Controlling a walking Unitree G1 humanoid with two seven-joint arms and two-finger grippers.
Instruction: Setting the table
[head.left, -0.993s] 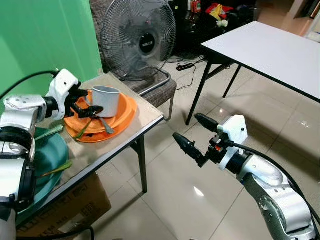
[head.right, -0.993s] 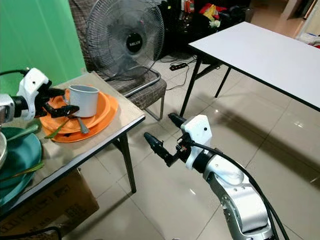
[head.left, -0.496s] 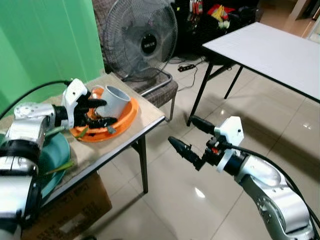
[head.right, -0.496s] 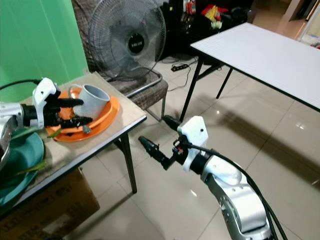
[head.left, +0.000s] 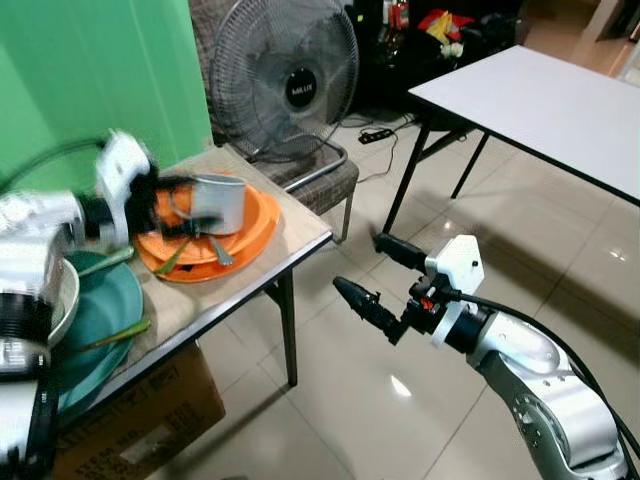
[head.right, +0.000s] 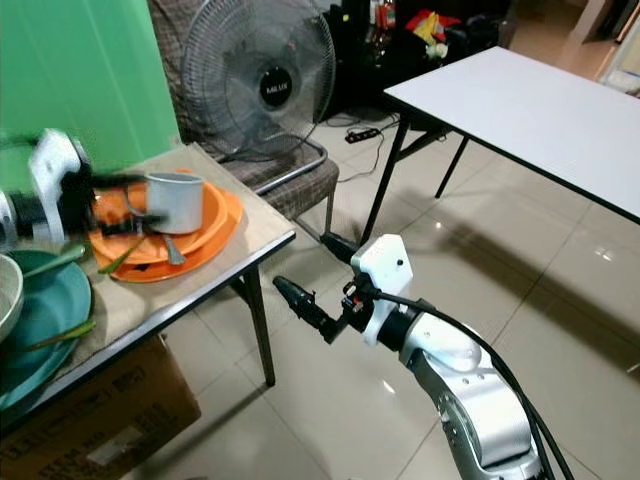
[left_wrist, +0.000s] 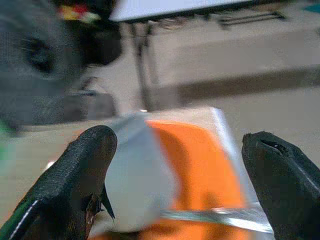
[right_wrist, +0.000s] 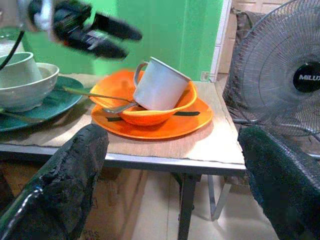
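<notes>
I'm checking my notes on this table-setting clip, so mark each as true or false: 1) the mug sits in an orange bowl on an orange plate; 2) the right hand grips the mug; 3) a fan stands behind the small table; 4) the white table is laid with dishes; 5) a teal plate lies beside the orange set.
1) True: the grey mug leans in the orange bowl, which sits on the orange plate.
2) False: the right hand is open over the floor, apart from the small table; the left hand is the one at the mug.
3) True: the fan stands behind it.
4) False: the white table shows a bare top.
5) True: the teal plate lies beside it.
</notes>
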